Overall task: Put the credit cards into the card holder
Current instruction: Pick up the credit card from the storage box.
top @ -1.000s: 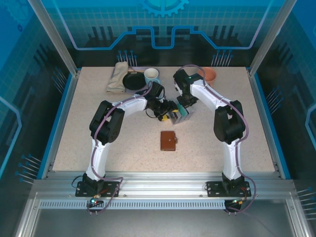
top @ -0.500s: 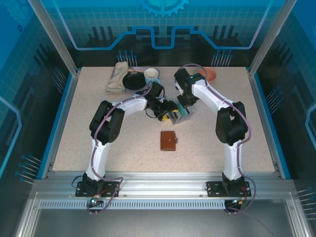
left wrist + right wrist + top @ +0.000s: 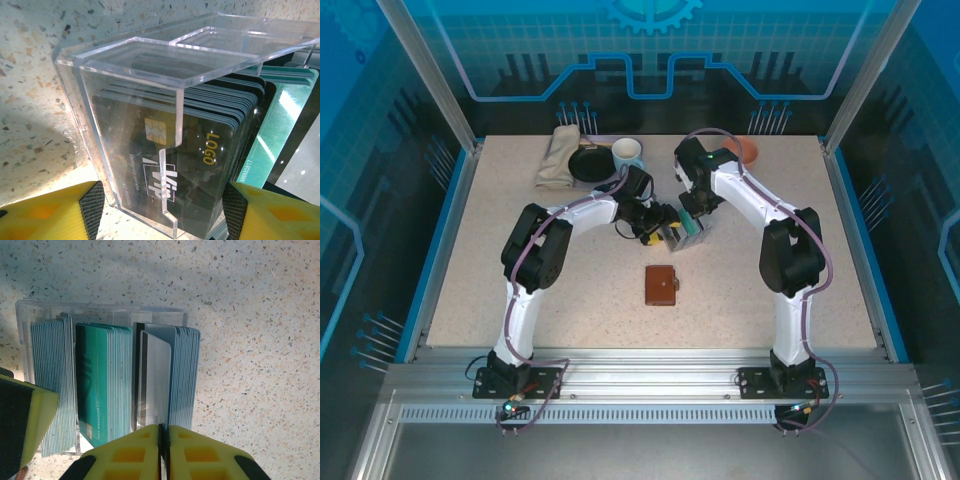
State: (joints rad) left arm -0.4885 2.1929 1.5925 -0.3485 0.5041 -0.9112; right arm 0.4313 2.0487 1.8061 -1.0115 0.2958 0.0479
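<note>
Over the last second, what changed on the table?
The right arm swung its elbow slightly outward to the right and toward the near edge. Its right hand stayed at the clear tray, shut on a grey-white card. No new grasp or release shows. The left hand flanking the tray and the card holder stayed put.

teal and grey credit cards (image 3: 105, 390) upright in rows; brown card holder (image 3: 661, 285) closed
</note>
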